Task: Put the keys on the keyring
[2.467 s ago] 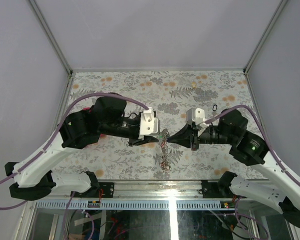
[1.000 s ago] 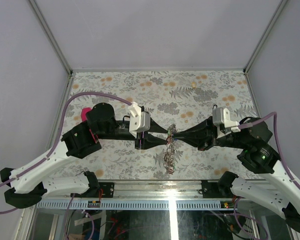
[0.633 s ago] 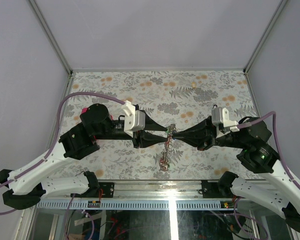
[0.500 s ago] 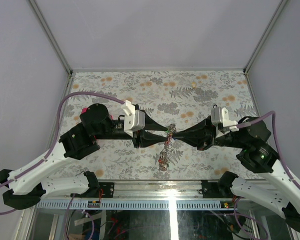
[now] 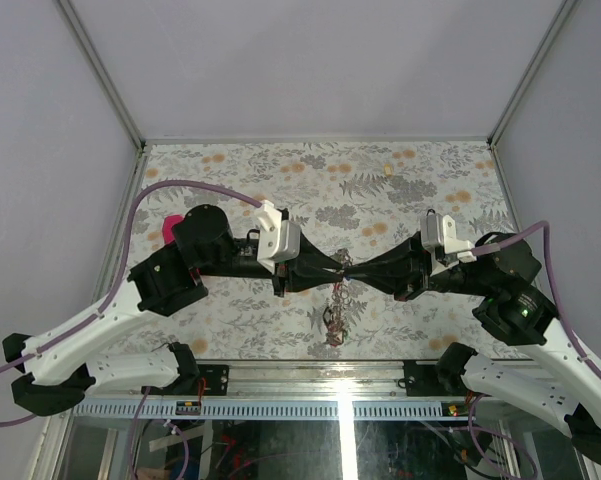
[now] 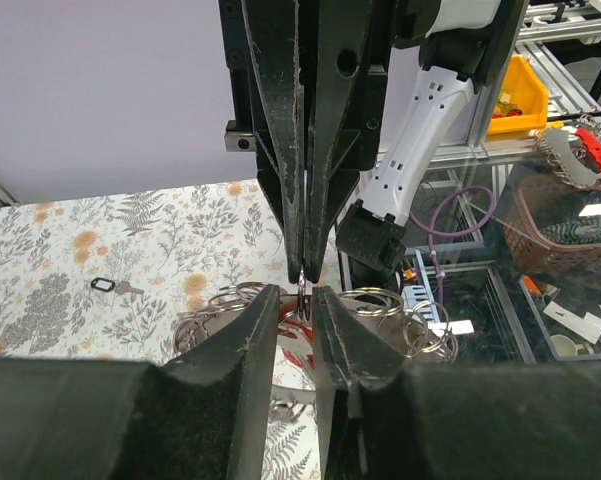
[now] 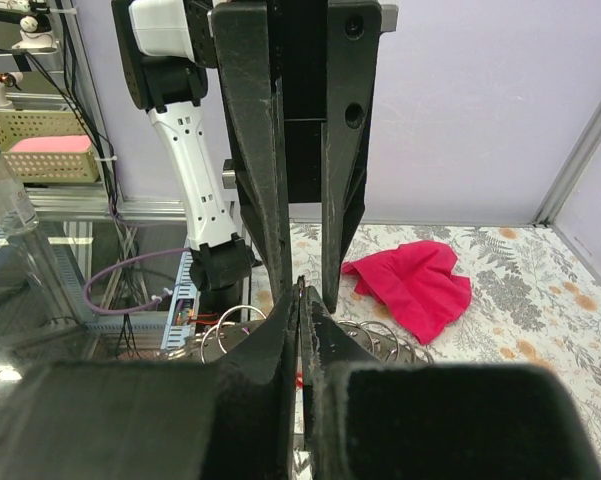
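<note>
The keyring [image 5: 335, 303], a bunch of silver rings and keys with red tags, hangs in mid-air between the two grippers above the table's front middle. My right gripper [image 5: 348, 268] is shut on a thin metal edge of it, as the right wrist view [image 7: 300, 290] shows. My left gripper [image 5: 331, 266] faces it tip to tip. Its jaws are a little apart on either side of that metal piece [image 6: 296, 292]. Loops of the keyring [image 6: 375, 300] spread beside the fingers. A loose key with a black tag [image 5: 428, 213] lies on the table behind the right arm.
A magenta cloth [image 5: 169, 228] lies at the left, partly under the left arm, and shows in the right wrist view [image 7: 410, 285]. A small cream tag [image 5: 389, 171] lies at the back. The flowered table mat [image 5: 280, 170] ends at the front rail [image 5: 310, 372].
The left gripper has moved right, closer to the right gripper's tip, and its jaws have narrowed. The hanging bunch has swung slightly right. The right gripper stays shut in place.
</note>
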{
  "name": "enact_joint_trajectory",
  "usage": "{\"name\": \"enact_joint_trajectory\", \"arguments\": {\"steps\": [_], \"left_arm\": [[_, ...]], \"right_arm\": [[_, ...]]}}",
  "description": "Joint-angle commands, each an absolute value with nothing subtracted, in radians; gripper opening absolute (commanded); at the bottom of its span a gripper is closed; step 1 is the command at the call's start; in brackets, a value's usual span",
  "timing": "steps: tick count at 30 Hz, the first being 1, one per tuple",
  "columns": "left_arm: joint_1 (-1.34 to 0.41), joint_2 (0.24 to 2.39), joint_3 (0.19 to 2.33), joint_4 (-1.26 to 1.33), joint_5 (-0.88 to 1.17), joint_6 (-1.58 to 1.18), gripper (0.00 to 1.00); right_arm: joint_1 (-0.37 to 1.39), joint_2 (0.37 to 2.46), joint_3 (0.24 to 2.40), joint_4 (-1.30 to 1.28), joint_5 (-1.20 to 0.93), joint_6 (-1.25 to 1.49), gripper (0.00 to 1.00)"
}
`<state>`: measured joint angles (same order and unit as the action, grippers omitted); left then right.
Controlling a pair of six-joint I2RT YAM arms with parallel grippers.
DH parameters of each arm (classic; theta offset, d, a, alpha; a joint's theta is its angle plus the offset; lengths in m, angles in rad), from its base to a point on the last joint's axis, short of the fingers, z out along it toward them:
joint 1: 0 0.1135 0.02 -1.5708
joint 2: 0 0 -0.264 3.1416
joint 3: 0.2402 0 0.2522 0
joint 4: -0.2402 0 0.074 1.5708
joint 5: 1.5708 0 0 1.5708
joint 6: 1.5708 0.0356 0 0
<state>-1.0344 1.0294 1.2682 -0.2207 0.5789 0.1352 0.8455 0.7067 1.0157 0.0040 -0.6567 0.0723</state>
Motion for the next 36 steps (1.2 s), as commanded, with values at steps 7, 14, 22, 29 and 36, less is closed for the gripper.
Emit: {"name": "enact_joint_trajectory", "arguments": {"steps": [7, 14, 22, 29, 36], "left_arm": [[-1.036, 1.048, 1.324, -0.262, 0.606, 0.171, 0.0], [-1.037, 1.164, 1.562, -0.71, 0.567, 0.38, 0.0], [-1.037, 1.296, 1.776, -1.024, 0.489, 0.507, 0.0], [-1.044, 1.333, 1.834, -1.083, 0.438, 0.52, 0.0], [-1.053, 1.343, 1.845, -1.092, 0.424, 0.518, 0.0]], "right_arm": [[0.85, 0.694, 1.034, 0.092, -0.656, 0.078, 0.0], [0.85, 0.685, 1.085, -0.068, -0.618, -0.005, 0.23], [0.85, 0.728, 1.108, -0.224, -0.582, -0.081, 0.38], [0.85, 0.783, 1.077, -0.224, -0.616, -0.125, 0.45], [0.851, 0.826, 1.06, -0.19, -0.655, -0.121, 0.44]]}}
